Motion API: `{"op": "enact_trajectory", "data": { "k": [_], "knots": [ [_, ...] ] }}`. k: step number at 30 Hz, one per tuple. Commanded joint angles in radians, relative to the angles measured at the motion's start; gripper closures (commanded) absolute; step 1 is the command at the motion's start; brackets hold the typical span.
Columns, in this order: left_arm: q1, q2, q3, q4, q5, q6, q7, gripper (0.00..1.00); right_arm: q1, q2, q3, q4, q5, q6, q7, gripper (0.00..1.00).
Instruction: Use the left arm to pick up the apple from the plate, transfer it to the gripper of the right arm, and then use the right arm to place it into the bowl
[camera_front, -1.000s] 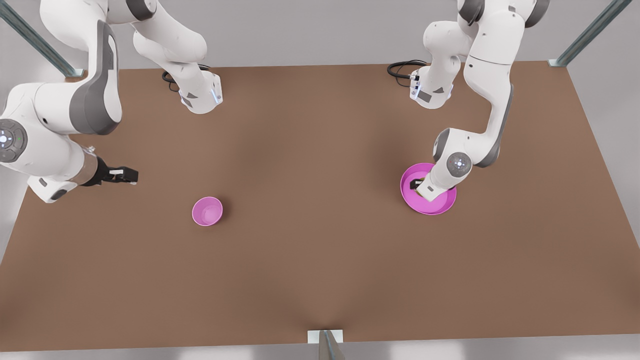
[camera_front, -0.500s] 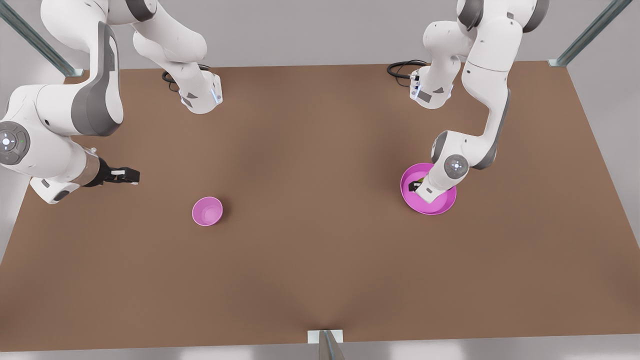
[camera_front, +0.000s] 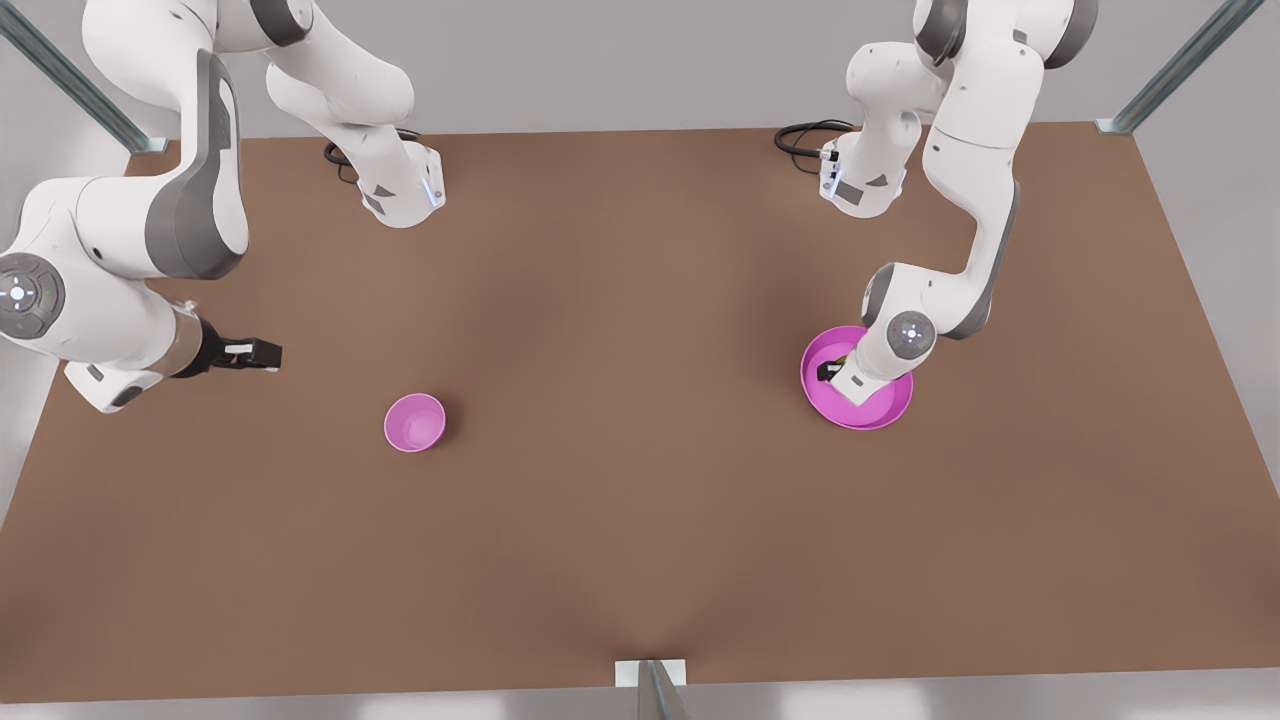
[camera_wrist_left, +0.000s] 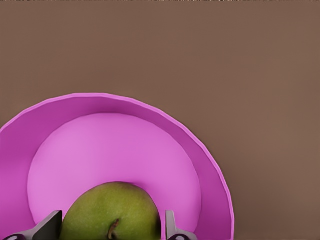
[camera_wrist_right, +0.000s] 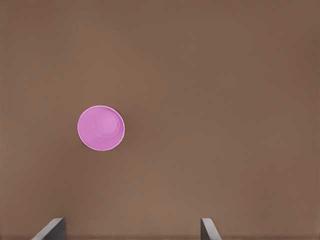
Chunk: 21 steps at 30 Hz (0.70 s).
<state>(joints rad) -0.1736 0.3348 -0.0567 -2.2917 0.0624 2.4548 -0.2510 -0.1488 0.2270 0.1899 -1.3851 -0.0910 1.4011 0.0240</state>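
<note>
**Settling lower over the apple**

Straddling the green apple (camera_wrist_left: 111, 212) on the pink plate (camera_front: 880, 412), the left hand (camera_front: 829, 371) has dropped slightly; its fingers (camera_wrist_left: 172, 230) flank the fruit, ungripped. The right hand (camera_front: 262, 353), open, waits above the desk (camera_front: 640, 540), near the bowl (camera_front: 414, 422). No writing shows.

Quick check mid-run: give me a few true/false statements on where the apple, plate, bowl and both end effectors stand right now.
1. The apple sits on the plate. True.
2. The left end effector has a finger on each side of the apple. True.
3. The bowl holds the apple. False: it is empty.
4. The right end effector is over the plate. False: it waits at the front view's left, away from the plate.
5. The bowl lies tipped over. False: it stands upright.
</note>
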Motion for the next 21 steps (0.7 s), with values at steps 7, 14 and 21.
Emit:
{"op": "enact_trajectory", "data": {
  "k": [7,14,21],
  "knots": [
    [0.003,0.026,0.0,0.0,0.002,0.027,0.006,0.0,0.0,0.002,0.0,0.0,0.0,-0.001,0.002,0.0],
    [0.011,0.029,0.0,0.0,0.002,0.027,0.004,0.0,0.002,0.0,0.002,0.0,0.0,-0.001,0.002,0.0],
    [0.011,0.029,0.0,-0.015,0.002,0.027,0.004,0.0,0.0,0.008,0.002,0.001,0.0,-0.001,0.004,0.0]
  ]
}}
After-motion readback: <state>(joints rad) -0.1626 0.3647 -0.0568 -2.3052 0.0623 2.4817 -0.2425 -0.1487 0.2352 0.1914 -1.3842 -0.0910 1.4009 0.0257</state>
